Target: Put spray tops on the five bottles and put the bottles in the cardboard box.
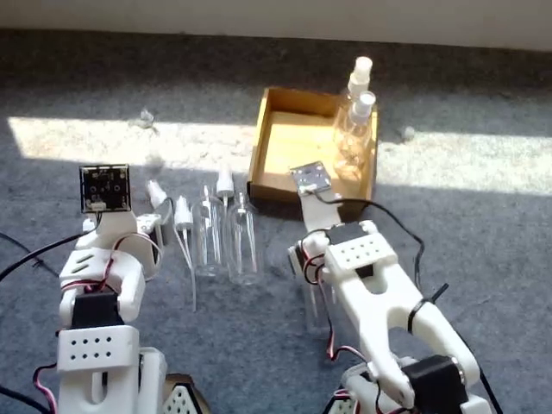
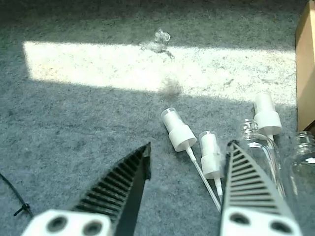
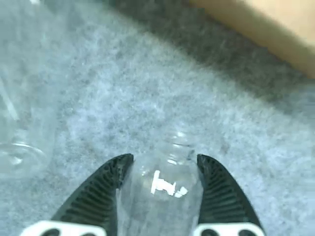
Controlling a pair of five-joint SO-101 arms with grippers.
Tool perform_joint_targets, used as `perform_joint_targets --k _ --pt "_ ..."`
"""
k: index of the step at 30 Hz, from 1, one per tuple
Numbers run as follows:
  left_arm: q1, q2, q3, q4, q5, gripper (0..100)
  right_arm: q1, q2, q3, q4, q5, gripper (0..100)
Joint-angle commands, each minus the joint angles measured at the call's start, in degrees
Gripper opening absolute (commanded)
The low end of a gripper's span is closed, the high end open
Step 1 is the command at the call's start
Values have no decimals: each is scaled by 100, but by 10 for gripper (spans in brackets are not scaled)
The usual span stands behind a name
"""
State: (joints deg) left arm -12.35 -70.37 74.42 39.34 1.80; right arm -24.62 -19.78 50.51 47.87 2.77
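Two capped bottles (image 1: pixel 352 138), clear plastic with white spray tops, are seen in the cardboard box (image 1: pixel 297 138), against its right wall. The box is shallow, open-topped and tan.

One uncapped bottle (image 3: pixel 167 189), a clear cylinder with a threaded open neck, is clamped by the right gripper (image 3: pixel 164 158). Black ribbed pads are pressed on both of its sides, just short of the box's near wall.

Two more uncapped bottles (image 1: pixel 243 246) are laid side by side on the carpet (image 1: pixel 483 224), left of the box. Three loose spray tops (image 2: pixel 178 132), white with thin dip tubes, are laid beside them.

The left gripper (image 2: pixel 189 146) is spread wide with nothing held, near the loose tops.

A crumpled clear scrap (image 2: pixel 160 38) is seen farther out. The carpet is grey short pile, crossed by a bright sunlit band. A pale wall strip (image 1: pixel 259 13) is seen along the far edge.
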Motion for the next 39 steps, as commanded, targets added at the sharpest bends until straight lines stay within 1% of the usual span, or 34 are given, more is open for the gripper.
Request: perform_joint_targets --k 1,3,5,6,8,10,13,17,20,23,26,31,33,37,39 --pt "-75 -40 -734 580 70 234 92 -1103 -13 -40 18 67" --pt "-75 -40 -1015 941 -88 234 127 -1780 145 -31 26 65" --pt "-75 66 -1358 1345 -220 234 110 -2536 382 -66 229 30" --pt "-75 198 -1560 1512 -264 234 92 -2870 479 -66 281 5" --pt "-75 664 -1947 1767 -396 234 101 -3495 725 -66 308 6" --pt "-75 1393 -2413 1916 -519 234 119 -4048 1033 -145 325 5" --pt "-84 2782 -3284 2092 -527 234 101 -4760 1771 -541 325 5" --pt "-84 4760 -4848 2558 -484 234 92 -5499 2818 -1191 325 5" --pt "-84 6044 -5947 2831 -97 234 92 -5974 3354 -1481 325 5" --pt "-84 7134 -6765 2892 387 234 92 -6422 3662 -1508 325 5" --pt "-84 8013 -7363 2857 976 234 92 -6782 3785 -1499 325 5" --pt "-84 9068 -7969 2848 1846 234 92 -7090 4013 -1499 334 5" --pt "-92 9358 -8127 2848 1881 232 92 -7108 4013 -1499 334 5" --pt "-180 9798 -8312 2848 1890 189 92 -7108 4013 -1499 334 5" --pt "-242 9947 -8409 2848 1890 191 92 -7108 4013 -1499 334 5"
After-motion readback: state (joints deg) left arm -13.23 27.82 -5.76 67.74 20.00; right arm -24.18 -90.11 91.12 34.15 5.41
